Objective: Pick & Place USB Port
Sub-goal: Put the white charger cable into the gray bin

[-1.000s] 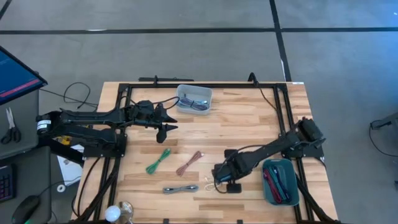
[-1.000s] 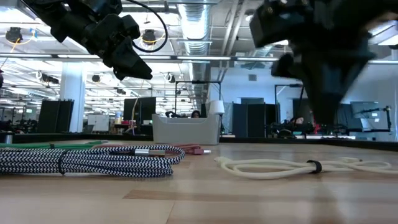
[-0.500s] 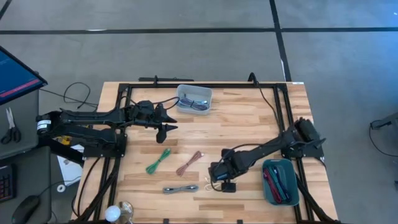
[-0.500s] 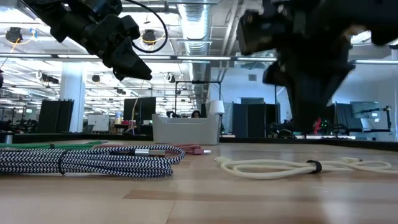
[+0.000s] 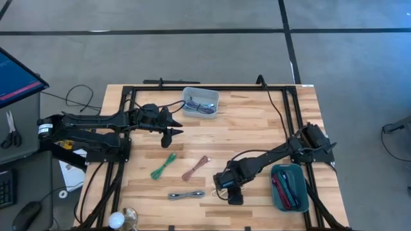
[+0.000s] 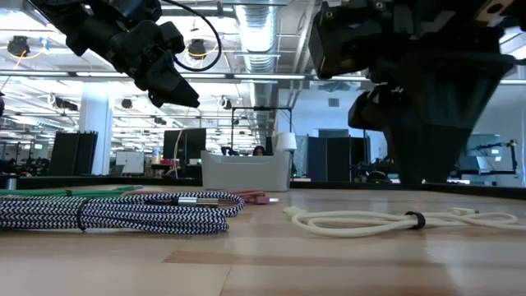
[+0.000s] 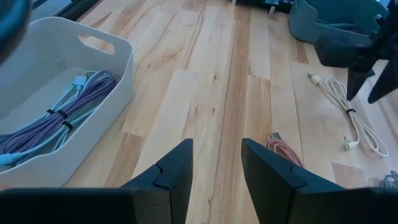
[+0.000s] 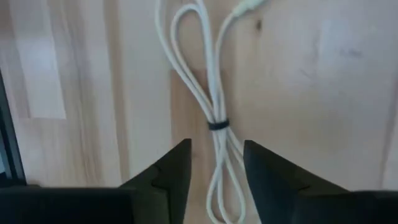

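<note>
We take the white USB cable (image 8: 214, 112) as our landmark. It lies flat on the wooden surface (image 5: 257, 128), coiled and bound by a dark tie at its middle, not yet lifted.

Right gripper (image 8: 214, 180): hovering directly above the white USB cable, fingers spread apart, with the cable's tied middle showing between them in the right wrist view. It holds nothing. In the high view, the right gripper (image 5: 230, 186) sits over the cable, between the teal bin (image 5: 289, 187) and the other loose cables.

Left gripper (image 7: 216, 168): waiting well away from the white USB cable, just beside the white bin (image 5: 200, 102); its fingers stand parted and empty.

Already placed, as far as we can see:
- white bin holds a bundle of purple and pale cables (image 7: 50, 118);
- teal bin holds red and dark cables, details too small to tell.

Still loose on the surface beside the white USB cable:
- green cable (image 5: 163, 165)
- pink cable (image 5: 195, 168)
- black-and-white braided cable (image 5: 186, 194)

Judgement: the task looks partly done. For the white cable, the grasp itself is still ahead, then the lift and carry to a bin. Which bin is meant for it, we cannot tell.
</note>
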Available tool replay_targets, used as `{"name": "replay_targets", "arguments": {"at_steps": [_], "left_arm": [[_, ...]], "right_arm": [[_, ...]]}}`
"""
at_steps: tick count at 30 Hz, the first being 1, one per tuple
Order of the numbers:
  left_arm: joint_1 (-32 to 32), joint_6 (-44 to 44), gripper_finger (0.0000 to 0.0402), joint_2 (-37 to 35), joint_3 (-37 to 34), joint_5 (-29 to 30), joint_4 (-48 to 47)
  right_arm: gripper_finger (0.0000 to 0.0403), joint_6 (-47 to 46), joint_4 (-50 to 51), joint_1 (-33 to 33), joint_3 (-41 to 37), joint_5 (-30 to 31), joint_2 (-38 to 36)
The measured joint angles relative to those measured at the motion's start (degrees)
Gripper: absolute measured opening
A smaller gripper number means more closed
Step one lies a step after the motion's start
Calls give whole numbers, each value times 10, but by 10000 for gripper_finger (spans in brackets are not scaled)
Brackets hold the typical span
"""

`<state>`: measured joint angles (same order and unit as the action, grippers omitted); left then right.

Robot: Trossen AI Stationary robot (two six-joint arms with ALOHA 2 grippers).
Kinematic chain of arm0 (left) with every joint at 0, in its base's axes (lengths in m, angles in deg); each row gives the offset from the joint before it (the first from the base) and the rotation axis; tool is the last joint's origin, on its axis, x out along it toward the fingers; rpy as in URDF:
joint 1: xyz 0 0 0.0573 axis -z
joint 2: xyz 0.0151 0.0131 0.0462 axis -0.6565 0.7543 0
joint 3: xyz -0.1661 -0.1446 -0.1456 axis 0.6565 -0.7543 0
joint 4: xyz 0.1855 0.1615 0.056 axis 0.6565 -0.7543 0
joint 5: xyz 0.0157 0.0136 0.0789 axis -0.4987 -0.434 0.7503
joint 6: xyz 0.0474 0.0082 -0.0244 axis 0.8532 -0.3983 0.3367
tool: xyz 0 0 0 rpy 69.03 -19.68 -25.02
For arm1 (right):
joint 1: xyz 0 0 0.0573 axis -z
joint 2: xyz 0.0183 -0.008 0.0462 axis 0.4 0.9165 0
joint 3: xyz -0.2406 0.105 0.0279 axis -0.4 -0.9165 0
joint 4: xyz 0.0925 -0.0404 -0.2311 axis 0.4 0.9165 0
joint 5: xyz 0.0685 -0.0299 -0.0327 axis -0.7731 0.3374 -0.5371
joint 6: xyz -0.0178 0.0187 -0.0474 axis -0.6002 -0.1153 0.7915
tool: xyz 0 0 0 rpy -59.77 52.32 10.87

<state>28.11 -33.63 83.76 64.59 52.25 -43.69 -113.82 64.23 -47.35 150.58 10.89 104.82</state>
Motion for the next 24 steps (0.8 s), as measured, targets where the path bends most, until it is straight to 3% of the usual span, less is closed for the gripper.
{"name": "replay_targets", "arguments": {"at_steps": [8,24], "left_arm": [[0,-1,136,0,0,0,-2],[0,-2,136,0,0,0,-3]], "right_arm": [[157,4,-18,-6,-8,17,1],[128,0,-109,-5,-77,7,-2]]}}
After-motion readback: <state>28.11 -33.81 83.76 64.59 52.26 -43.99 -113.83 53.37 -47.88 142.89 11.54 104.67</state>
